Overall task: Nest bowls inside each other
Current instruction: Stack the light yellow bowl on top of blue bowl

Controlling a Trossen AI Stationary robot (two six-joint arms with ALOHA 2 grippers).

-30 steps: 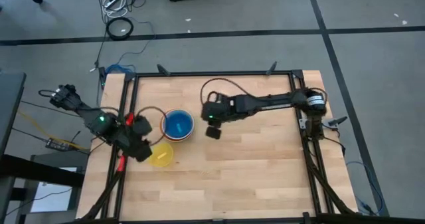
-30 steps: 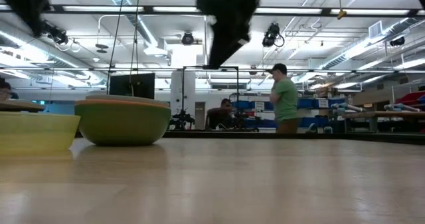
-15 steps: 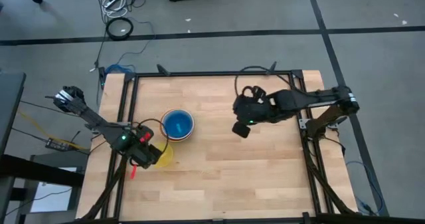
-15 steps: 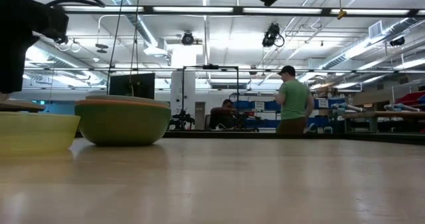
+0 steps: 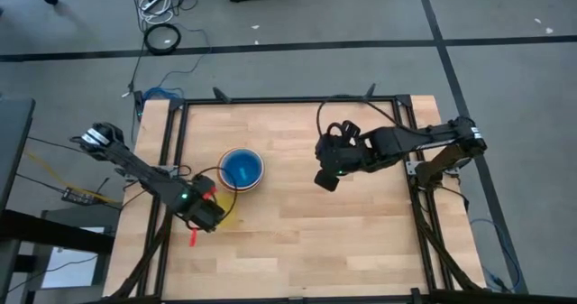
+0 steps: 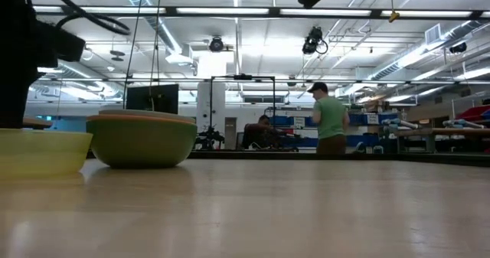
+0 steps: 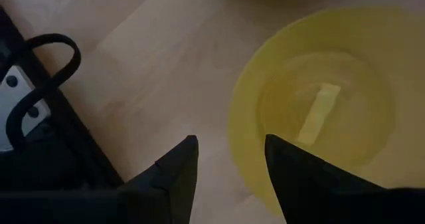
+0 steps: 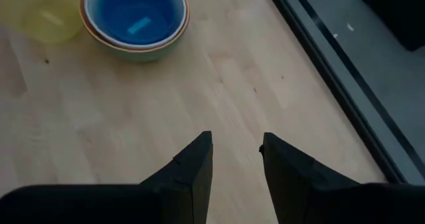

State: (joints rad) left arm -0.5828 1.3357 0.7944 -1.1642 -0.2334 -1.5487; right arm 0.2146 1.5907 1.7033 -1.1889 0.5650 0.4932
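Observation:
A small yellow bowl (image 7: 319, 104) stands on its base on the wooden table, left of centre and close to a stack of bowls (image 5: 241, 170). The stack shows a blue bowl (image 8: 136, 14) inside an orange-rimmed one, all inside a sage green bowl (image 6: 142, 139). My left gripper (image 7: 229, 164) hangs open just over the yellow bowl's rim, pointing down. One finger is over the bowl's inside, the other over the table outside it. My right gripper (image 8: 236, 161) is open and high above bare table to the right of the stack. The purple bowl is out of view.
A black metal frame (image 5: 171, 151) runs along the table's edges, close beside my left arm (image 6: 19, 66). Bare wood (image 5: 343, 241) fills the table's near and right parts. Beyond the table, a person in a green shirt (image 6: 329, 120) stands far off in the room.
My left gripper has come down over the yellow bowl, moving a little toward the near edge and rolling its wrist. My right gripper has left the stack, risen and gone toward the table's right, then held still. The bowls have not moved.

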